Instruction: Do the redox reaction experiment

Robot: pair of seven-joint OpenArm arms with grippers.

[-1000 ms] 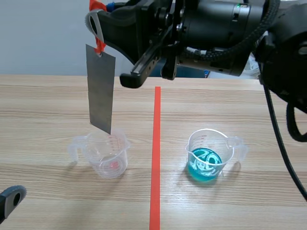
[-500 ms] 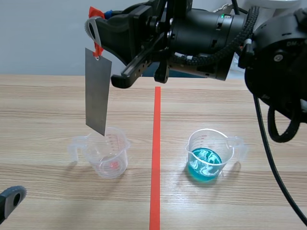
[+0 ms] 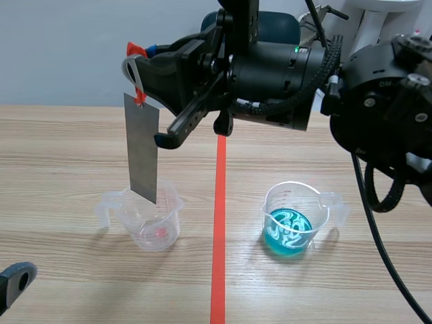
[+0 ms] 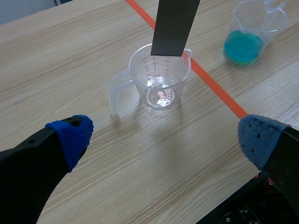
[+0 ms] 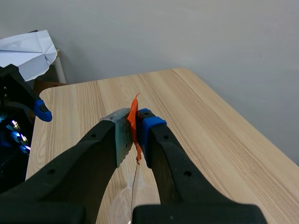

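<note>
Here, the wooden table (image 3: pixel 67 148) fills the lower scene, with an orange-red tape line (image 3: pixel 219 223) running from 12 to 6 o'clock down its middle.

Above it, the right arm (image 3: pixel 283 67) enters from 3 o'clock and reaches across the top, past the tape line. Its right gripper (image 3: pixel 137 66) ends up at about 11 o'clock of the scene. In its own wrist view the right gripper (image 5: pixel 134 119) has its two pads pressed together on an orange-red tag (image 5: pixel 134 116), so it is clamped on that tag.

From the tag hangs a flat grey metal strip (image 3: pixel 144 147), nearly upright and slightly tilted. It hangs at 12 o'clock over the empty cup (image 3: pixel 152 219), a clear measuring cup with its handle at 9 o'clock. The strip's lower edge is level with the cup's far rim. Whether it dips inside, I cannot tell.

At 3 o'clock from the empty cup, across the tape line and well apart from it, stands the second clear cup (image 3: pixel 291 219). It holds blue liquid and its handle points to 3 o'clock.

The left gripper (image 4: pixel 166 137) sits low, at 7 o'clock of the scene. Its blue-padded fingers are spread wide with nothing between them. The empty cup is at 12 o'clock ahead of it and the blue one at about 1 o'clock.
</note>
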